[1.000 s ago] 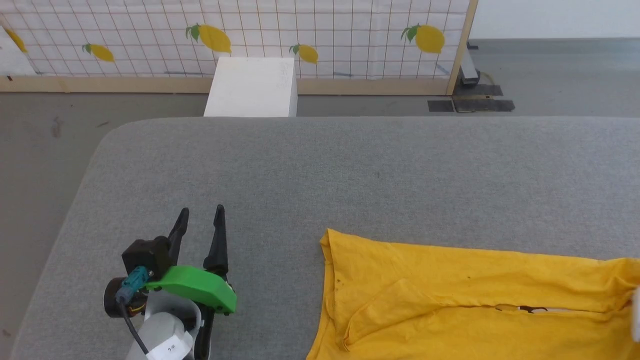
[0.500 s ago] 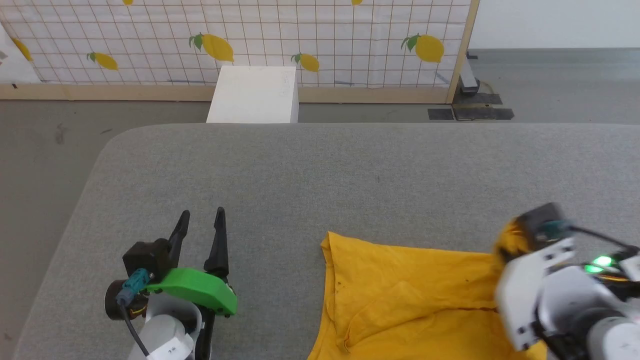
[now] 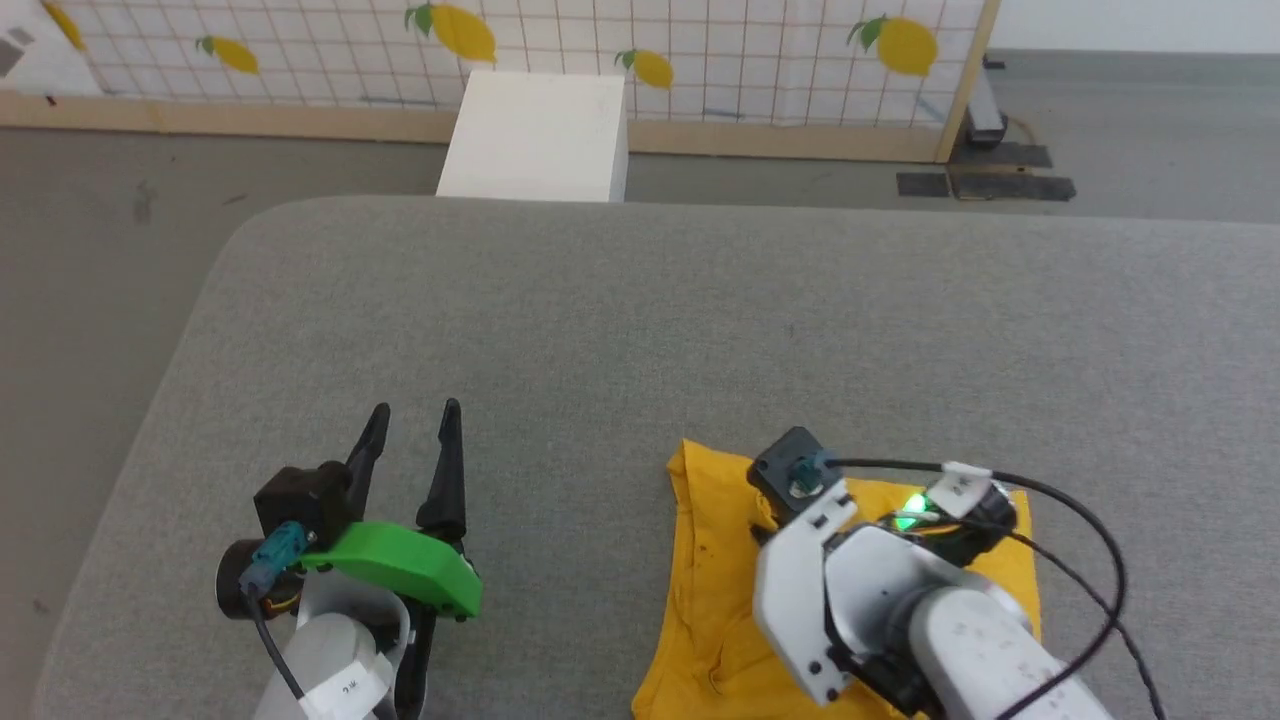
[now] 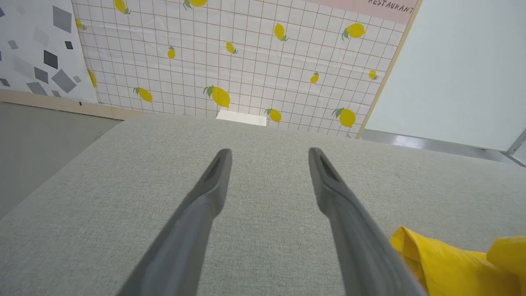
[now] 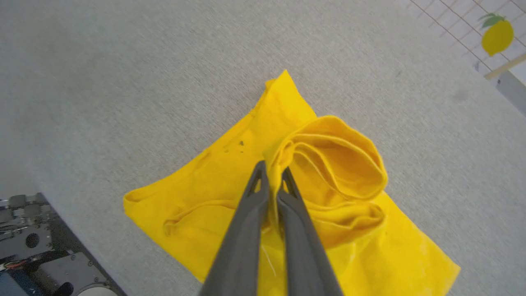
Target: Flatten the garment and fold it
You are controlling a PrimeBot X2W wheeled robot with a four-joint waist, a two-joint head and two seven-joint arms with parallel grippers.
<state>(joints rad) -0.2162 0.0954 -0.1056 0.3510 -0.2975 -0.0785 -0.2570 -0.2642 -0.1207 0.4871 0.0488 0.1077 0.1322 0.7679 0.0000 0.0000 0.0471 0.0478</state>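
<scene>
The grey padded table [image 3: 640, 320] takes up most of the head view. Its far edge runs straight across and curves round at the far-left corner, with grey floor [image 3: 90, 230] beyond it. Most of its surface is bare, both to the far side and to the left.

Behind stands a white grid-patterned panel printed with lemons [image 3: 700, 50], with a white box [image 3: 540, 135] against its foot. In the left wrist view a pink strip [image 4: 390, 7] along the panel's top reads "RESTAURANT".

The garment [image 3: 710, 560] lies bunched near the table's near edge, right of centre. It is plain yellow, with small dark specks by its left border.

The right gripper [image 5: 272, 172] has its fingers pressed almost together on a raised fold of the cloth, which loops up in layers just beyond the tips.

The left gripper [image 3: 415, 415] sits over bare table, well apart from the garment. Its fingers are spread wide and hold nothing.

A white label [image 3: 345, 690] on the left forearm has marks too small to read.
</scene>
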